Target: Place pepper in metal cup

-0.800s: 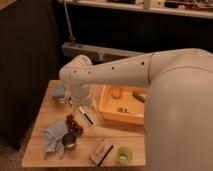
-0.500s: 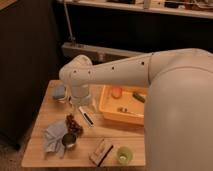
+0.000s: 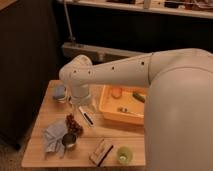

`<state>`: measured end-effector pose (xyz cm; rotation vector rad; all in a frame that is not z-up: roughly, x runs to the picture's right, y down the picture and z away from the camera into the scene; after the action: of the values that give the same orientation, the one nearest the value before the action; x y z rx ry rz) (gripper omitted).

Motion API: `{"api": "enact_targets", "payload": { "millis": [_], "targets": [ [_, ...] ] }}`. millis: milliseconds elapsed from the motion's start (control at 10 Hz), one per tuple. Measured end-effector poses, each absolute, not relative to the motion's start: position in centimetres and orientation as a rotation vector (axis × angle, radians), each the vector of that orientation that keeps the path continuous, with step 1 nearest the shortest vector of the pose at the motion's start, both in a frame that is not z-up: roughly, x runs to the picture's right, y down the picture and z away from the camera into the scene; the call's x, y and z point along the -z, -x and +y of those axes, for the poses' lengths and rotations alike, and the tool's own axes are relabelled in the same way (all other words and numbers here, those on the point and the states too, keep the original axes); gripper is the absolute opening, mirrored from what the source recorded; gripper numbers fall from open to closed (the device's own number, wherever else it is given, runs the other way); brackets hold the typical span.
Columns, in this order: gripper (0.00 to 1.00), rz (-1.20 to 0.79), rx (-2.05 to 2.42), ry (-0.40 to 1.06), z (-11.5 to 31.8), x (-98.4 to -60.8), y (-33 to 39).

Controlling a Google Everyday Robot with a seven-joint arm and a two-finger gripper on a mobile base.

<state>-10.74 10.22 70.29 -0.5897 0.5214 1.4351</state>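
The light wooden bench (image 3: 42, 145) stands on a grey floor (image 3: 9, 159). A dark panel (image 3: 25, 60) rises at its left. Behind the bench, a grey metal rail (image 3: 102, 52) runs below a dark recess. A pale shelf (image 3: 150, 8) spans the top. Lighting is dim and warm.

Dim warm light, gripper (image 3: 83, 101) above table (image 3: 115, 134)

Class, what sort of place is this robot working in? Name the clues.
Probably a robot test room or lab, laid out for kitchen chores: a small wooden table holds a metal cup, a green cup and a yellow tray. The gripper, open, hangs over the table beside the tray.
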Motion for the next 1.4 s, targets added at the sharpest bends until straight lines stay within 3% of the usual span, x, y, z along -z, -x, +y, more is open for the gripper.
{"api": "enact_targets", "payload": {
  "millis": [1400],
  "targets": [
    [0.65,0.487,-1.422,0.556,9.5,-70.1,8.7]
  ]
}}
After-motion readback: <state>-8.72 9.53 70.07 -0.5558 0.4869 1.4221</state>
